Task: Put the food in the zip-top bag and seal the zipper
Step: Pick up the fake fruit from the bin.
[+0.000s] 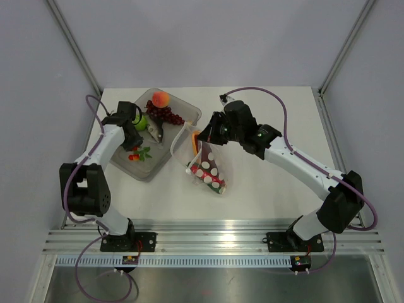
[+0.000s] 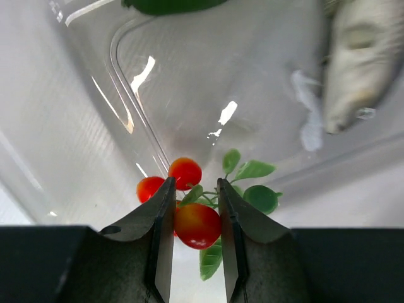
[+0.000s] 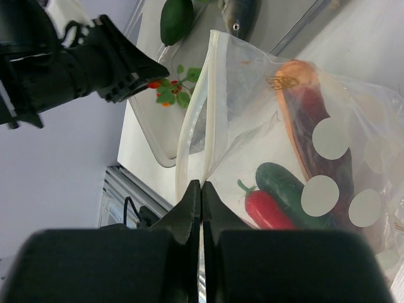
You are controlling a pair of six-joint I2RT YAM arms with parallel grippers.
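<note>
My left gripper [image 2: 194, 183] is down in the clear grey tray [image 2: 189, 95], its jaws closed on one small red fruit [image 2: 197, 225] of a sprig with green leaves [image 1: 134, 154]. My right gripper [image 3: 201, 184] is shut on the zipper strip [image 3: 211, 95] of the spotted zip-top bag [image 1: 208, 167] and holds its mouth up and open, facing the tray. Inside the bag lie a cucumber [image 3: 287, 189], a red chili [image 3: 268, 211] and an orange piece [image 3: 297, 79]. In the tray remain a peach [image 1: 160, 99], dark-red grapes [image 1: 165, 115] and a lime [image 1: 140, 122].
A grey toy fish [image 1: 156, 130] lies in the tray [image 1: 129, 167] between the lime and the bag. A dark-green piece [image 3: 176, 19] lies beside it. The tray's near right edge is close to the bag's mouth. The table's metal rail runs along the front.
</note>
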